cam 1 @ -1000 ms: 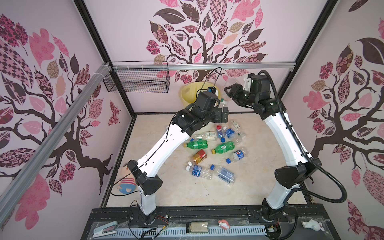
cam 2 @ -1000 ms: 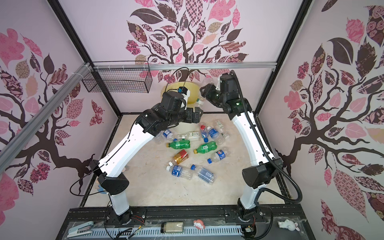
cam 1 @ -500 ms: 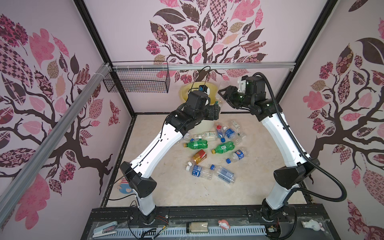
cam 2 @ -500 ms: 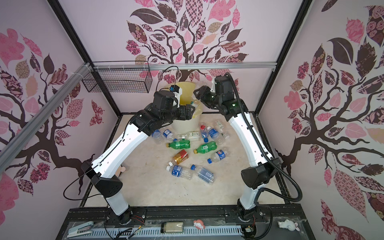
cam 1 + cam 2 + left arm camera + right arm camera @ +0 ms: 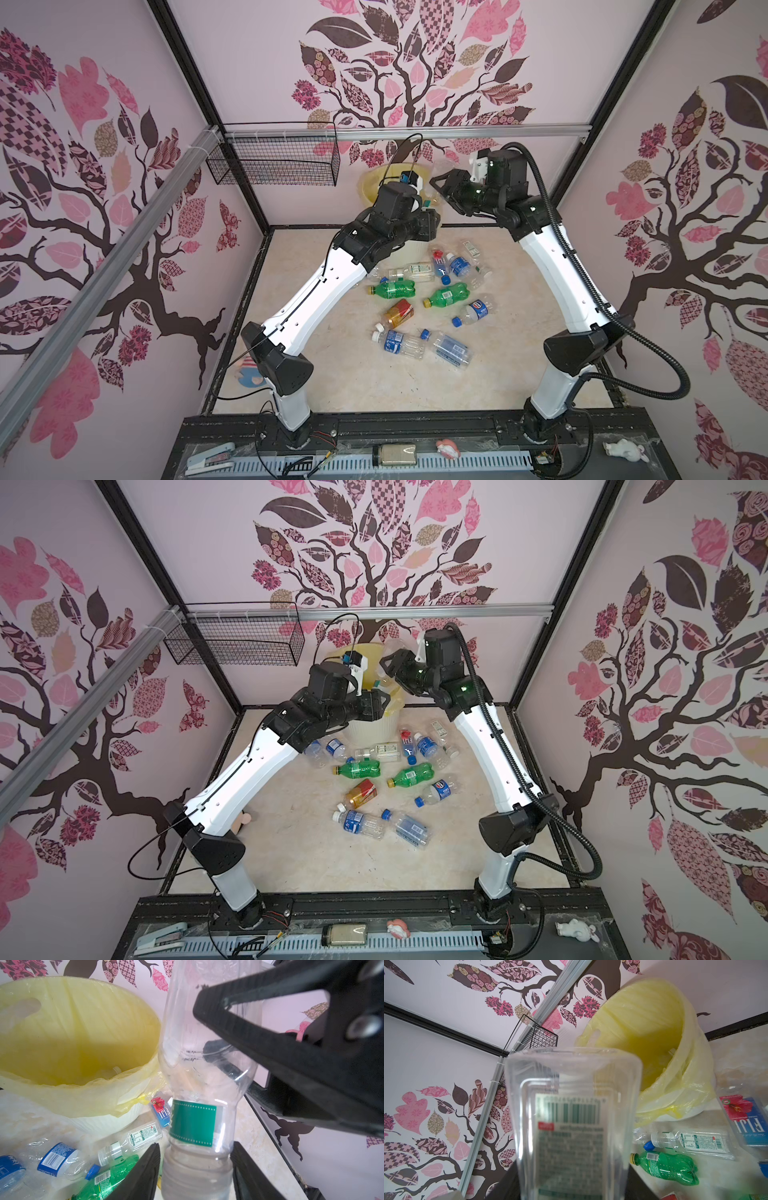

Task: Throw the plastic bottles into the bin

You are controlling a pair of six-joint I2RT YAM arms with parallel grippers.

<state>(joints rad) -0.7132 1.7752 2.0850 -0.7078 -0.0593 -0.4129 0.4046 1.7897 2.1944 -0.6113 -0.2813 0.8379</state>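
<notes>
1. The right pincer (image 5: 200,1028) is clenching one end of a clear bottle (image 5: 193,1122), carrying it in the air just beside the bin (image 5: 93,1084).
2. The left pincer (image 5: 195,1147) is closing around the same bottle at its ribbed end, fingers not yet pressing on it. This is judged to be a hand-over, or steadying before the drop.
3. The bottle is hanging outside the rim, not over the opening.
4. The other plastic bottles (image 5: 392,289) are lying scattered on the tabletop (image 5: 332,382), awaiting collection.

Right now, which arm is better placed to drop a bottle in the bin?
Right, probably: its fingers hold a clear bottle beside the bin's open mouth; left fingers sit lower, outside the rim.
</notes>
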